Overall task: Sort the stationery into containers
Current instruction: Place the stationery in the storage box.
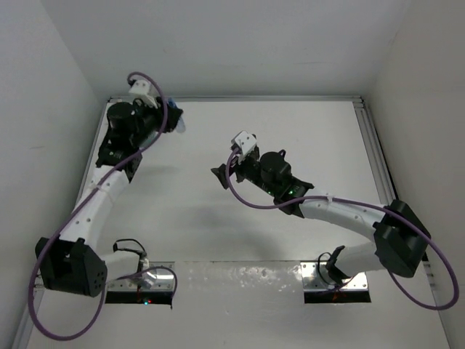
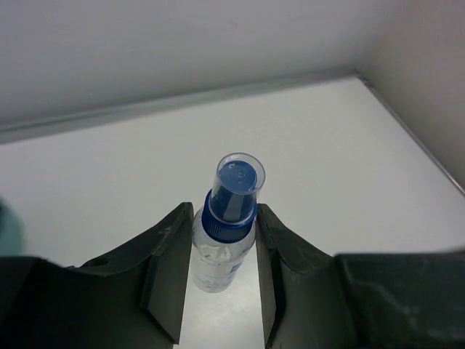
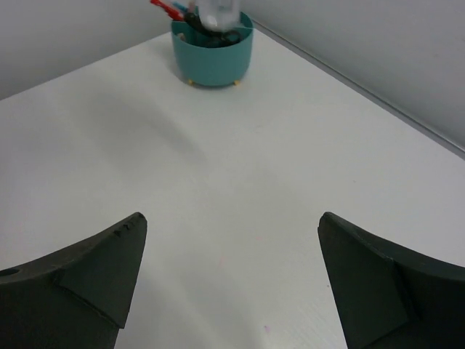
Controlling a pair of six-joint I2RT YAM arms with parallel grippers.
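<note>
My left gripper (image 2: 224, 218) is shut on the small clear bottle with a blue cap (image 2: 231, 196), gripping its neck and shoulder. In the top view this gripper (image 1: 174, 118) is at the far left corner of the table. The right wrist view shows the clear bottle (image 3: 218, 11) hanging just over the round teal pot (image 3: 213, 51), which holds red pens (image 3: 166, 7) and dark items. A sliver of the teal pot (image 2: 7, 227) shows at the left edge of the left wrist view. My right gripper (image 3: 232, 218) is open and empty over bare table, mid-table in the top view (image 1: 220, 177), facing the pot.
White walls enclose the table on the left, back and right, with a metal rail (image 1: 370, 138) along the right edge. The pot stands close to the back left corner, hidden under the left arm (image 1: 120, 134) in the top view.
</note>
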